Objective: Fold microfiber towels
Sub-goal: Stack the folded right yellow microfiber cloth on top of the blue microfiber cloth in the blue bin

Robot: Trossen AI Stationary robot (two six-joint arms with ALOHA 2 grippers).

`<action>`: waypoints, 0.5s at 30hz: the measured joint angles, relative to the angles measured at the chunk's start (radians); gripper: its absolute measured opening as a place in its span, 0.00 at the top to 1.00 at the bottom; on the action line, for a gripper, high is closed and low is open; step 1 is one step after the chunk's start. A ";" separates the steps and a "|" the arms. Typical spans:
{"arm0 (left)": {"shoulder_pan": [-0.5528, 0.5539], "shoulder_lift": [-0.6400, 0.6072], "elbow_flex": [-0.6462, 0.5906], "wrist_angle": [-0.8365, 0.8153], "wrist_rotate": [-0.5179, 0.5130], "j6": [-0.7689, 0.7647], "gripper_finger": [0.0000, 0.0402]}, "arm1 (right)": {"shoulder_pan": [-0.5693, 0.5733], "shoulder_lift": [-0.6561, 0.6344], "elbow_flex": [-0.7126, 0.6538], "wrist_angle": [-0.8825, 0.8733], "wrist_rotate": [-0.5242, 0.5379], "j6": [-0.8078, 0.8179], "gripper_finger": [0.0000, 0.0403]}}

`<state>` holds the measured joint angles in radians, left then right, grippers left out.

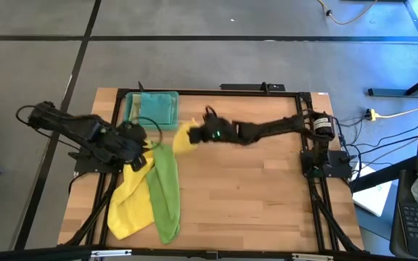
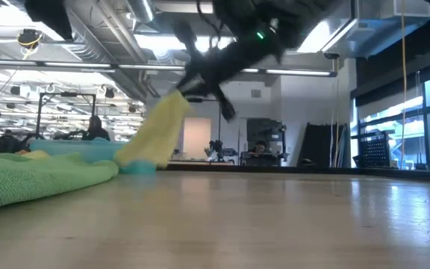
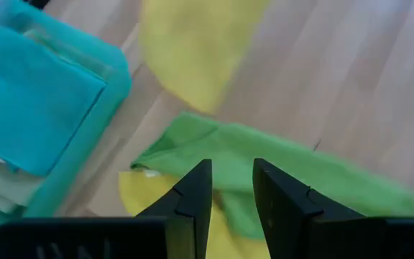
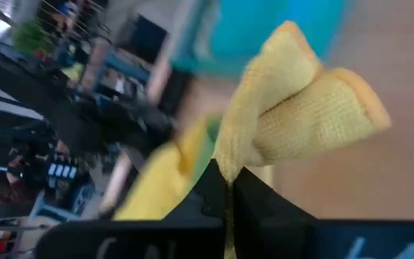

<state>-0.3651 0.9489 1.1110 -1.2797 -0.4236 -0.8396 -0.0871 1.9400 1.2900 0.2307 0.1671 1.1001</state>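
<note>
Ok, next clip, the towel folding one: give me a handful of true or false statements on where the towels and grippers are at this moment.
1. The right gripper is shut on a yellow towel and holds it above the table. True.
2. The green towel lies inside the teal tray. False: it lies on the wooden table, in front of the tray.
3. A folded teal towel sits in the tray. True.
4. The left gripper grips the green towel. False: its fingers stand apart above the towels, holding nothing.
5. A second yellow towel lies beside the green one. True.
</note>
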 joint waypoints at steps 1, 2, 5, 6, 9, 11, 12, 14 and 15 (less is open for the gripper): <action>0.000 -0.025 0.000 0.003 -0.007 -0.027 0.77 | -0.016 0.000 0.045 -0.017 -0.001 -0.030 1.00; -0.001 -0.049 0.000 0.011 -0.014 -0.047 0.77 | -0.033 0.000 0.092 -0.031 -0.005 -0.063 1.00; -0.001 -0.112 0.000 0.048 -0.031 -0.070 0.77 | -0.088 0.004 0.233 -0.042 -0.017 -0.151 1.00; -0.001 -0.128 0.000 0.066 -0.035 -0.069 0.77 | -0.109 0.013 0.276 -0.045 -0.036 -0.177 1.00; -0.001 -0.158 0.000 0.113 -0.054 -0.068 0.77 | -0.178 0.083 0.426 -0.099 -0.117 -0.219 1.00; -0.001 -0.165 0.000 0.136 -0.070 -0.076 0.77 | -0.215 0.155 0.533 -0.136 -0.194 -0.235 1.00; -0.001 -0.166 0.000 0.140 -0.082 -0.088 0.77 | -0.230 0.193 0.590 -0.158 -0.240 -0.240 1.00; -0.001 -0.167 0.000 0.142 -0.109 -0.114 0.77 | -0.249 0.270 0.711 -0.193 -0.334 -0.243 1.00; -0.001 -0.167 0.000 0.144 -0.122 -0.123 0.77 | -0.253 0.308 0.767 -0.206 -0.372 -0.244 1.00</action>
<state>-0.3664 0.7818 1.1110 -1.1359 -0.5457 -0.9623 -0.3398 2.2478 2.0574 0.0250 -0.2053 0.8562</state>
